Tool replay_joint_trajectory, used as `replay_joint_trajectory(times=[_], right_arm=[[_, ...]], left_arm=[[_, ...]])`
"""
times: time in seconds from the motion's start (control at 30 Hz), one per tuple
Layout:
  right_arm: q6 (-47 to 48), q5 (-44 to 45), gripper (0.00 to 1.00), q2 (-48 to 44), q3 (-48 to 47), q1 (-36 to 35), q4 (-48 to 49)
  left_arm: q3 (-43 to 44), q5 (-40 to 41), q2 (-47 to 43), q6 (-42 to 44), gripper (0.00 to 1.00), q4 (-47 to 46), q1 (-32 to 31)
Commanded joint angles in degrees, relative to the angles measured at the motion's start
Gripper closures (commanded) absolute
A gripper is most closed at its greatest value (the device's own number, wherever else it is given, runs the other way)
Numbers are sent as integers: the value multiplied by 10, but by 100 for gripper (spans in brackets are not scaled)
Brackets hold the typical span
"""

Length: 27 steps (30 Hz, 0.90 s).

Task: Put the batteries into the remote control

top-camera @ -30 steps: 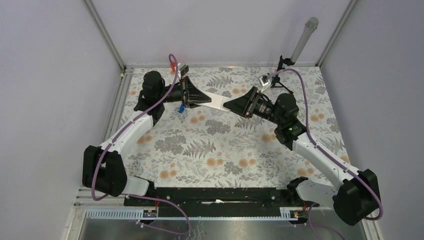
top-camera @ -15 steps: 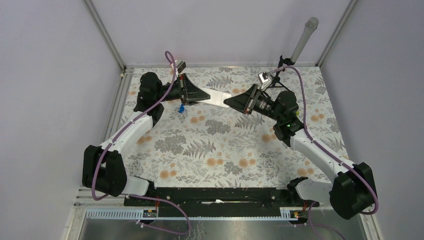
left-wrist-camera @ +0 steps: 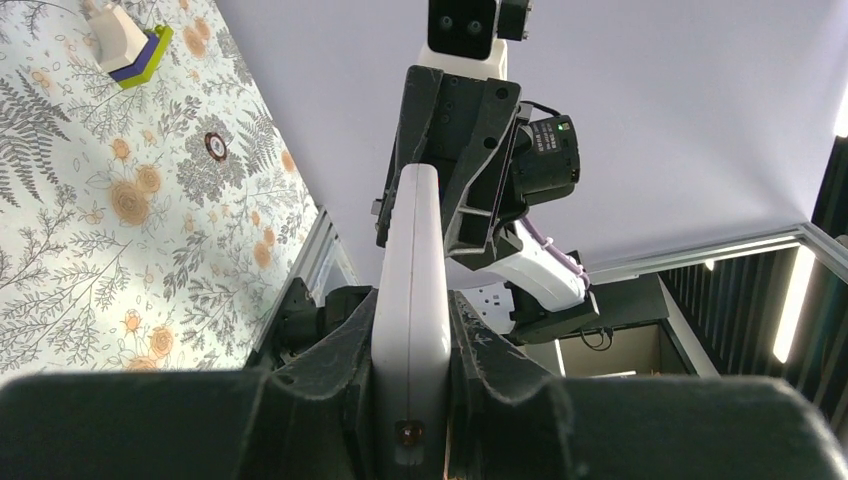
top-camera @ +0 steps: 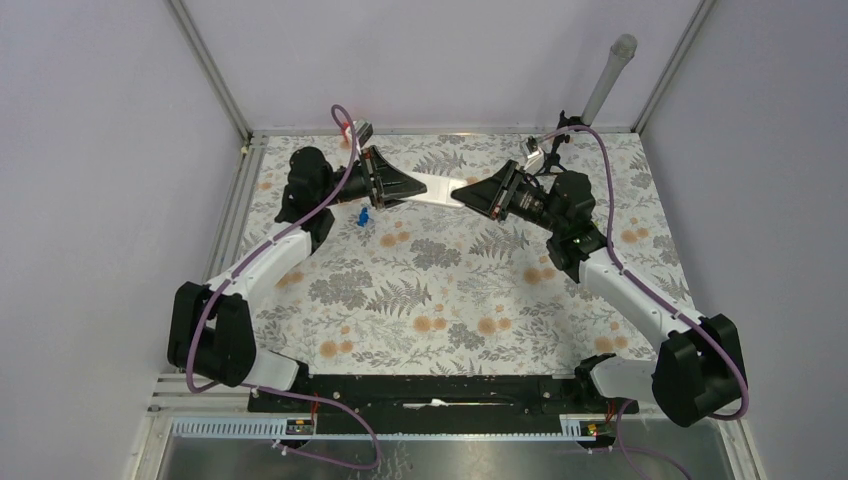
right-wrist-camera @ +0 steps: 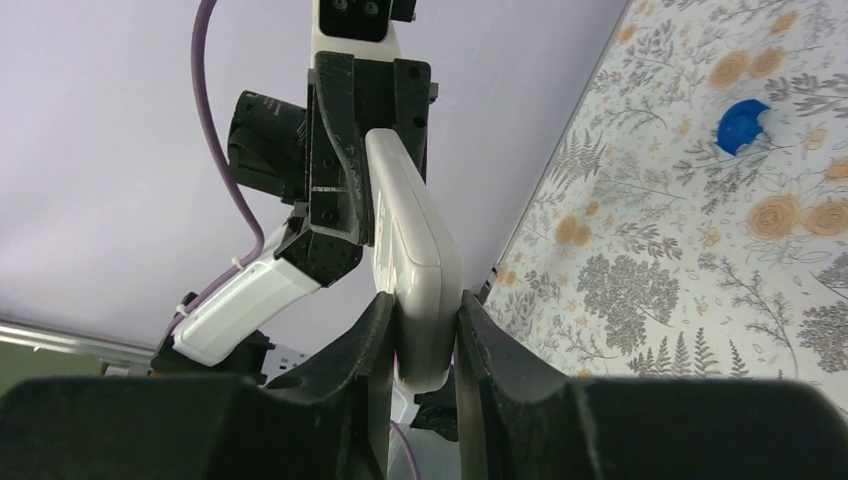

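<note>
The white remote control (top-camera: 437, 190) hangs in the air over the back of the mat, held at both ends. My left gripper (top-camera: 413, 187) is shut on its left end; in the left wrist view the remote (left-wrist-camera: 412, 250) stands edge-on between my jaws (left-wrist-camera: 412, 315). My right gripper (top-camera: 466, 192) is shut on its right end; in the right wrist view the remote (right-wrist-camera: 410, 230) runs from my jaws (right-wrist-camera: 425, 308) to the left gripper (right-wrist-camera: 365, 150). No black batteries with red markings show clearly in any view.
A small blue piece (top-camera: 362, 216) lies on the floral mat (top-camera: 440, 300) below the left gripper and also shows in the right wrist view (right-wrist-camera: 742, 125). A white block on a yellow-green bar (left-wrist-camera: 128, 45) sits far off. A small dark round spot (left-wrist-camera: 215, 146) lies on the mat.
Both grippers stayed at about the same height and shifted only slightly with the remote. The right gripper closed in from beside the remote's free end and now grips it.
</note>
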<state>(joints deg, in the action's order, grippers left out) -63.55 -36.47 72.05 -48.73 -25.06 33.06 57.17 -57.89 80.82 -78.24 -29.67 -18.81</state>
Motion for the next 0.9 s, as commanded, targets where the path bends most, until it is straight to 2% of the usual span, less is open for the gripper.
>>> replay_joint_trajectory(times=[0.0, 0.13, 0.23, 0.33, 0.5, 0.6, 0.73, 0.87], right_arm=[[83, -28, 78, 21, -34, -47, -41], [121, -15, 74, 4, -46, -45, -95], [135, -15, 66, -14, -47, -37, -113], [145, -24, 52, -38, -39, -22, -118], [183, -53, 21, -83, -36, -3, -127], [237, -69, 11, -99, -53, -2, -163], [330, -160, 9, -85, -85, -2, -220], [419, -233, 13, -42, -136, -2, -326]], left_arm=[[37, -41, 16, -11, 100, -12, -114], [61, -47, 15, 59, 100, 78, -103], [81, -49, 8, 134, 100, 176, -80], [90, -60, 2, 188, 100, 237, -50], [92, -103, -2, 219, 100, 255, -20], [98, -127, -11, 245, 100, 259, -19], [102, -157, -22, 279, 100, 259, -19], [98, -180, -37, 312, 100, 260, -19]])
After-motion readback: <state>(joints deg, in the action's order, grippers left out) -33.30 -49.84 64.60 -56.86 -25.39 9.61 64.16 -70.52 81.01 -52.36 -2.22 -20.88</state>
